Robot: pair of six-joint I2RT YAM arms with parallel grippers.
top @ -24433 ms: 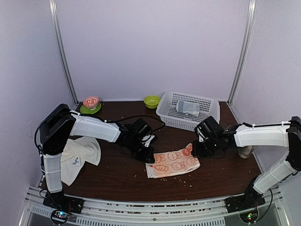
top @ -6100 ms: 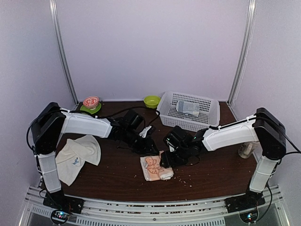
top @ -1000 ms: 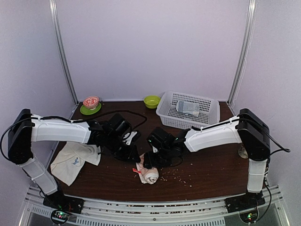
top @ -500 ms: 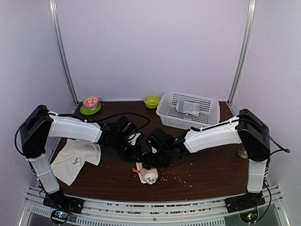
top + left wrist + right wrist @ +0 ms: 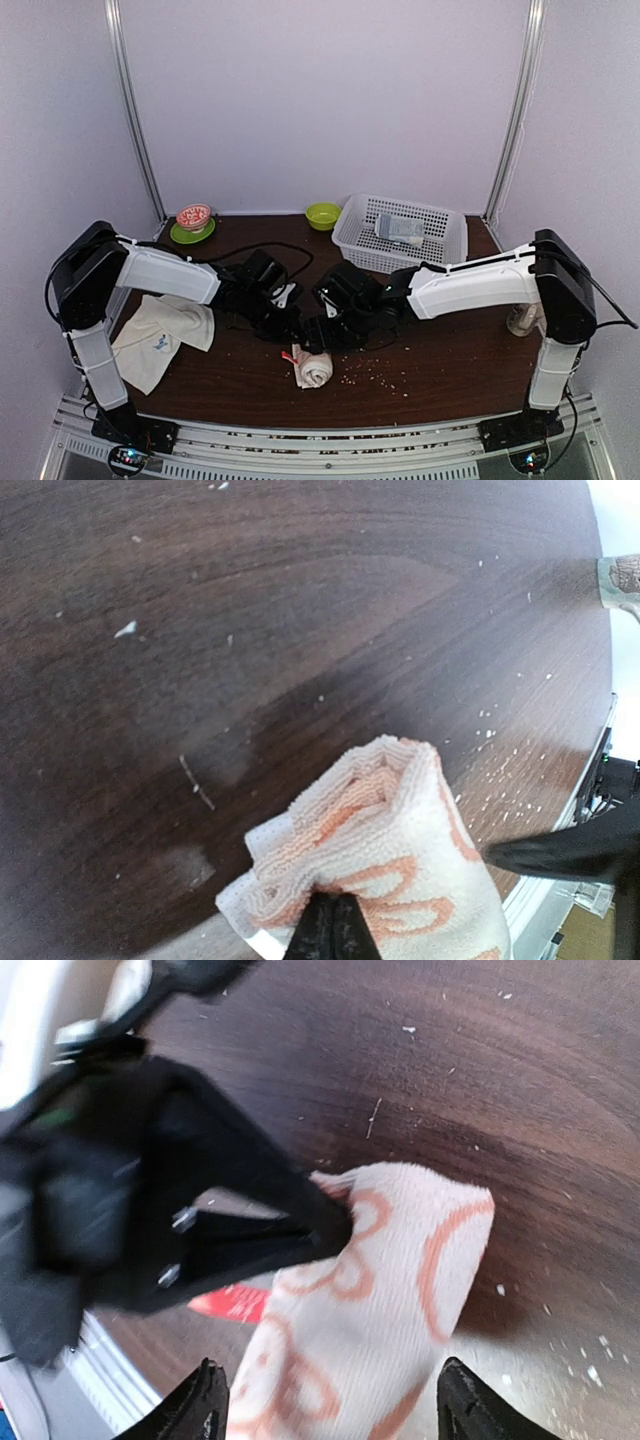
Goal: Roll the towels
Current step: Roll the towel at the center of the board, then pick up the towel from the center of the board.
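Right wrist view: right tool (image 5: 335,1405) gapes wide astride the rolled cartoon towel (image 5: 400,1280); left tool (image 5: 335,932) seemingly pinches its end.

White shells and black joints are seen on the left arm (image 5: 165,272) and right arm (image 5: 470,285). A black cable (image 5: 270,243) is looped behind the left gripper (image 5: 297,335), whose black fingers (image 5: 250,1190) are fitted with silver screws (image 5: 181,1218).

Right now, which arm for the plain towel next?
Left. The plain towel lies beside that arm, far from the open right gripper. Left gripper must release the patterned roll first.
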